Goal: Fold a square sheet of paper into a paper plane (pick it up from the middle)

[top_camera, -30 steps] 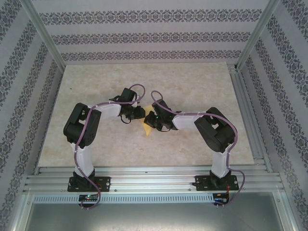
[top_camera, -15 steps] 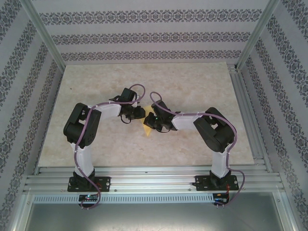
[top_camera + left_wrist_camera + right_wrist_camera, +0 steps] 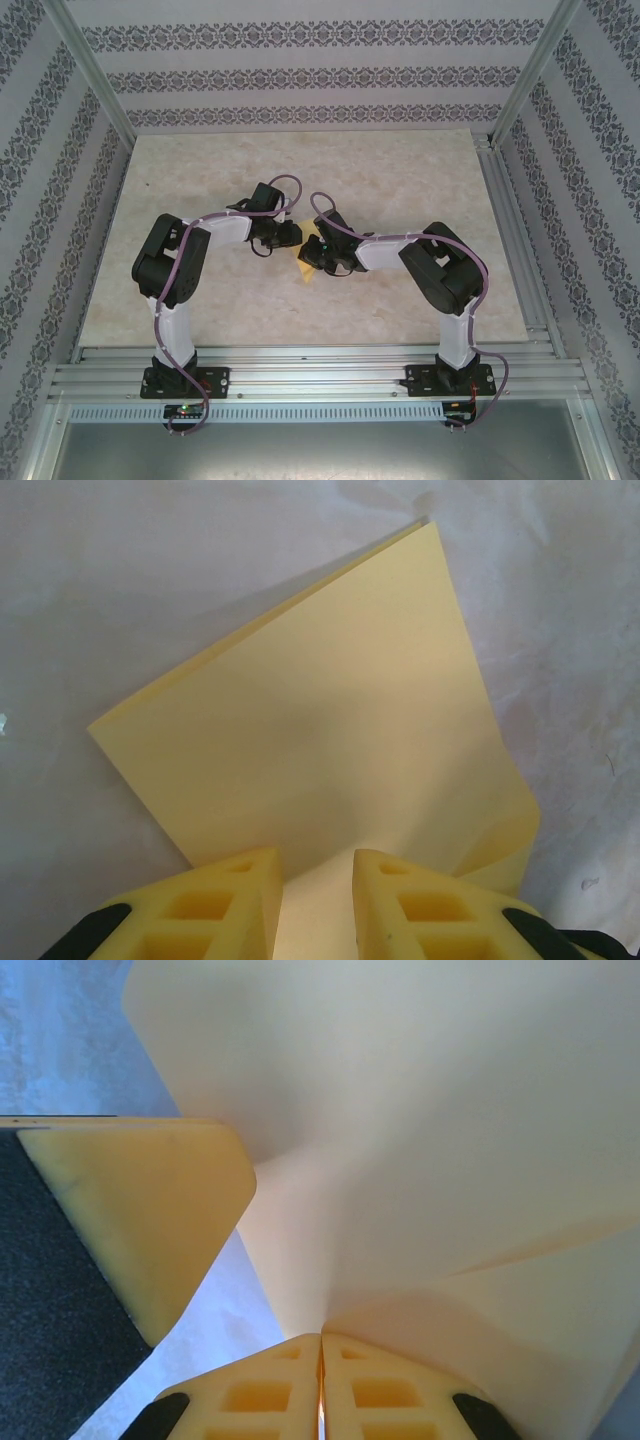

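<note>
The square sheet of paper (image 3: 330, 710) is plain yellow and folded over, with a doubled edge on its far side. In the top view a small yellow corner of the sheet (image 3: 304, 268) shows between the two wrists at the table's middle. My right gripper (image 3: 321, 1340) is shut on a fold of the sheet (image 3: 420, 1110), which fans out above the pads. My left gripper (image 3: 315, 865) stands a little open, and the sheet's surface shows through the gap. One left finger (image 3: 140, 1210) sits close beside the right gripper (image 3: 312, 256). The left gripper (image 3: 288, 236) is just up-left of it. A paper plane shape is out of view.
The pale marbled tabletop (image 3: 400, 180) stretches around both arms. Aluminium rails (image 3: 300, 365) run along the near edge, with another rail (image 3: 505, 230) on the right side. Patterned walls close in the back and sides.
The right arm has edged slightly to the left, covering a bit more of the yellow sheet. The left arm has stayed where it was.
</note>
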You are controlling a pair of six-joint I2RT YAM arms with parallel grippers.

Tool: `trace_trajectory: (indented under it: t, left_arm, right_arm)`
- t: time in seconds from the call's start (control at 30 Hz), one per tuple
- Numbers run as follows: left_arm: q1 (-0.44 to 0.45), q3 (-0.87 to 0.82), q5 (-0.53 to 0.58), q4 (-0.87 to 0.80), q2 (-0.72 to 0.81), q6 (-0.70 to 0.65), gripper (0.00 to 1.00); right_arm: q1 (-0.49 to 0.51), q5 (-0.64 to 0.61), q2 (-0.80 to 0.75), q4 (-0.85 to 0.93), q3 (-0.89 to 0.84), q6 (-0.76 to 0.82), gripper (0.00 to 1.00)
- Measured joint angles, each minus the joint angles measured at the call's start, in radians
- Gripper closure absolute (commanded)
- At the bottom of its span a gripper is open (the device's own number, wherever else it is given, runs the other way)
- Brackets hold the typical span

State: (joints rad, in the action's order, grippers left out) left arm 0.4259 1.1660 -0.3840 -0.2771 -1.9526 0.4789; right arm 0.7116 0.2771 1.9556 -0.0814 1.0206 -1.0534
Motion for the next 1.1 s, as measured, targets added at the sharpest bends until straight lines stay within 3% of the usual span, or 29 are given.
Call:
trace_trajectory:
  t: [0.23,0.5,0.7,1.1]
  left_arm:
    - [0.0,0.0,0.0,0.0,0.0,0.0,0.72]
    - [-0.005,0.006,0.005,0.0,0.0,0.008,0.7]
    - [-0.013,0.009,0.032,-0.006,0.008,0.048,0.66]
    - [-0.059,-0.067,0.015,-0.019,0.134,0.084,0.65]
  right_arm:
    - [0.0,0.009,0.003,-0.01,0.0,0.0,0.89]
    - [0.0,0.021,0.005,-0.023,0.001,-0.002,0.75]
    - [0.0,0.029,0.005,-0.033,0.002,-0.003,0.7]
    - [-0.001,0.017,0.005,-0.07,-0.024,-0.006,0.84]
